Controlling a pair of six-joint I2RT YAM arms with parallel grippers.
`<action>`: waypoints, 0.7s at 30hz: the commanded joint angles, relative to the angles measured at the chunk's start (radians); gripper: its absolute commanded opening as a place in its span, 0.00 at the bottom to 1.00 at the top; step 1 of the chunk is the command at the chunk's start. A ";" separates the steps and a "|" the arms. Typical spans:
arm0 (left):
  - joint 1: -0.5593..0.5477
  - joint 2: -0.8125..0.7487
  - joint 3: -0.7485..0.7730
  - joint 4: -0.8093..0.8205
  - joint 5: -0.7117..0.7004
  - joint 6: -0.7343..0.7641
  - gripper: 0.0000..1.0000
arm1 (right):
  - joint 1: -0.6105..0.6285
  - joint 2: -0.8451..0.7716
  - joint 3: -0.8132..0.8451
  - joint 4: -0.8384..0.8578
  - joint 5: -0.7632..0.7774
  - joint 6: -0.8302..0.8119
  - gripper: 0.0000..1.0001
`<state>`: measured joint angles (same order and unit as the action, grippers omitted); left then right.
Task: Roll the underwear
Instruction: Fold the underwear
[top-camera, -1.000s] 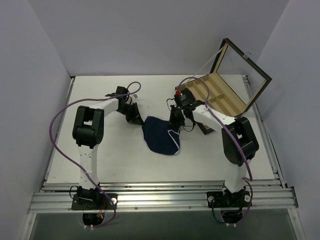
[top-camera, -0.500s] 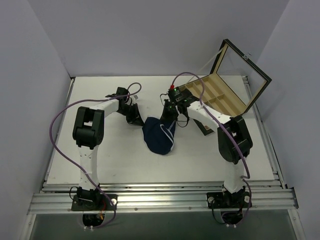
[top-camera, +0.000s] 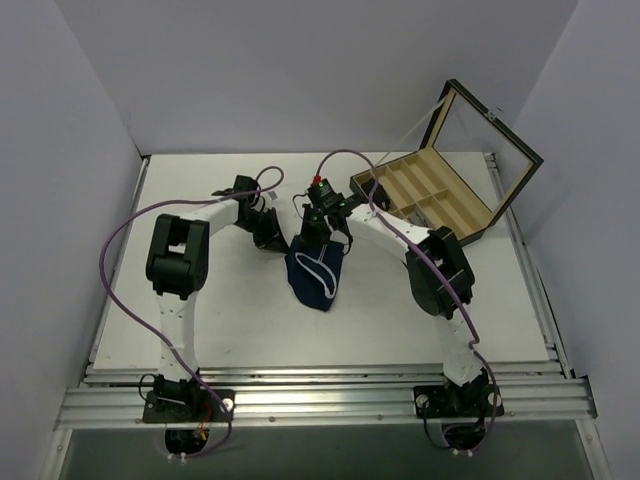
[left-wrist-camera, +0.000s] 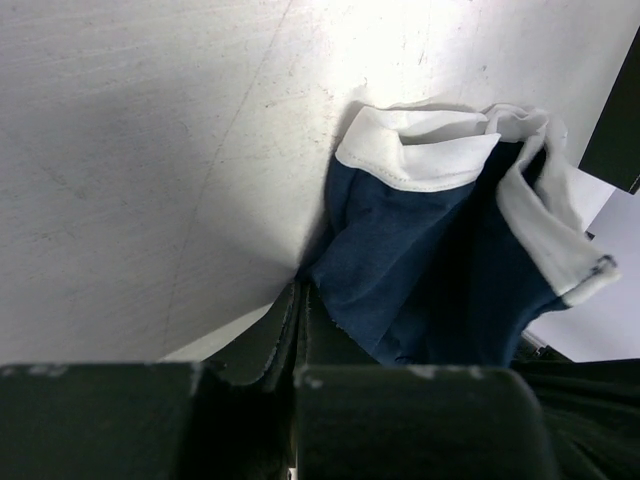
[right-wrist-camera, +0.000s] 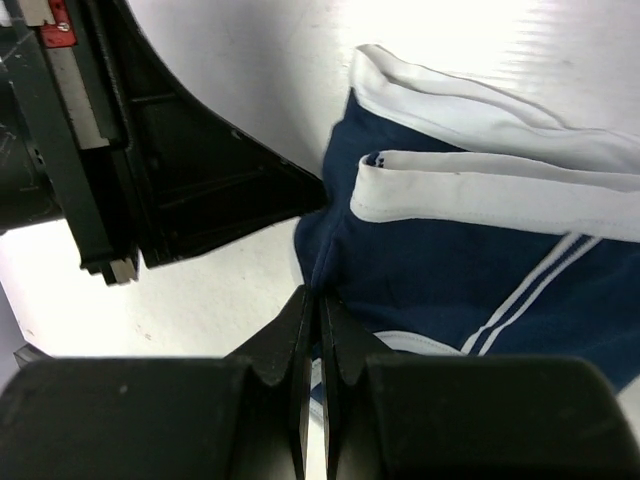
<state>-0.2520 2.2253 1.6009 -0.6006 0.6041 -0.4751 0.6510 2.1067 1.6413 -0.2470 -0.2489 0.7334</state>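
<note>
Navy underwear, folded over mid-frame, isn't rolled yet; left claw and right claw each pinch its edge.

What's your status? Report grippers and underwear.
Left gripper, right gripper shut on underwear. Underwear folded over, not yet rolled. Wooden box apart, off right.

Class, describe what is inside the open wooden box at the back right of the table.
The box shows pale dividers forming compartments, and a dark item lies in the left one and a greyish item in one near the front; the others visible look empty. Its near wall hides a strip of floor along the front.
</note>
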 joint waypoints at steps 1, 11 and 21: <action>-0.007 -0.042 0.031 0.012 0.017 0.006 0.02 | 0.025 0.042 0.077 -0.029 0.017 0.001 0.00; -0.004 -0.046 0.027 -0.024 -0.006 0.016 0.07 | 0.045 0.128 0.130 -0.006 0.016 0.000 0.04; 0.052 -0.124 0.050 -0.168 -0.214 -0.011 0.38 | 0.029 0.032 0.120 -0.032 0.020 -0.046 0.33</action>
<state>-0.2321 2.1750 1.6032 -0.7048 0.4938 -0.4885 0.6880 2.2333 1.7386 -0.2497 -0.2417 0.7212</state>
